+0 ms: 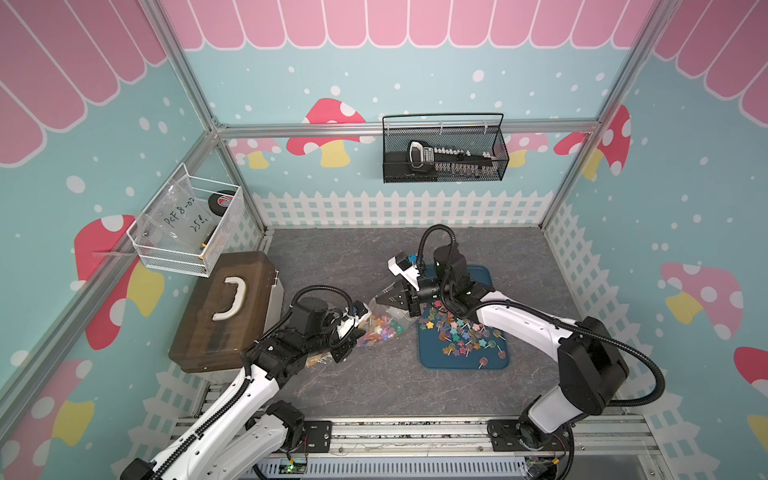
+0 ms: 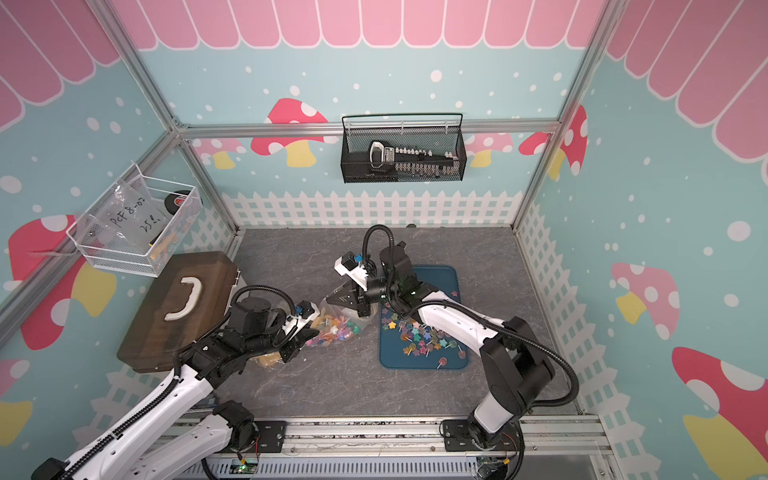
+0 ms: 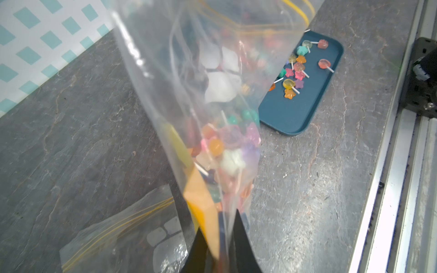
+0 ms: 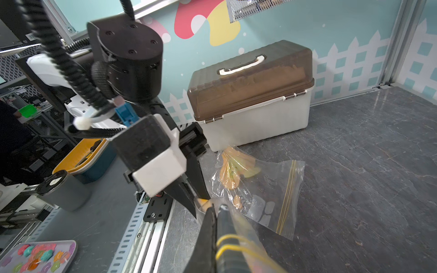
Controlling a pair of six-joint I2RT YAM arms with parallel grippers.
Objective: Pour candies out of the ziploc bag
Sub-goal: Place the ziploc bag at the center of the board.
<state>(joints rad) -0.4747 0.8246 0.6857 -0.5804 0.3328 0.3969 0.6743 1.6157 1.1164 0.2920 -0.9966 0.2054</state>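
**Beside the tray, a limp bag pinched at both ends**

Between the two arms, the ziploc bag (image 1: 384, 322) is slung well above the desk (image 1: 353, 257), with its mouth end at the edge of the blue tray (image 1: 457, 363). Many candies (image 1: 461, 332) already lie scattered on the tray. A good heap of them shows through the film at the bag's closed end.

The bag is thin, clear and floppy. It will likely sag and fold wherever it is unsupported, and it looks slick enough to slip from a weak pinch. The load seems light but loose, so it should shift as the bag tilts, and the short sticks may snag in creases. The soundest holds are probably the stiffer zip strip and the bottom seam, gripping film only.

That is how it is held. The left jaws are closed on the bag's bottom end, film squeezed between them. The right jaws are shut on the zip rim, its yellow lines running past them in the right wrist view.

The left arm (image 1: 257, 374) stretches low from the near rail, wrist turned toward the tray. The right arm (image 1: 519, 320) reaches over the tray and folds back, wrist pointing at its partner.
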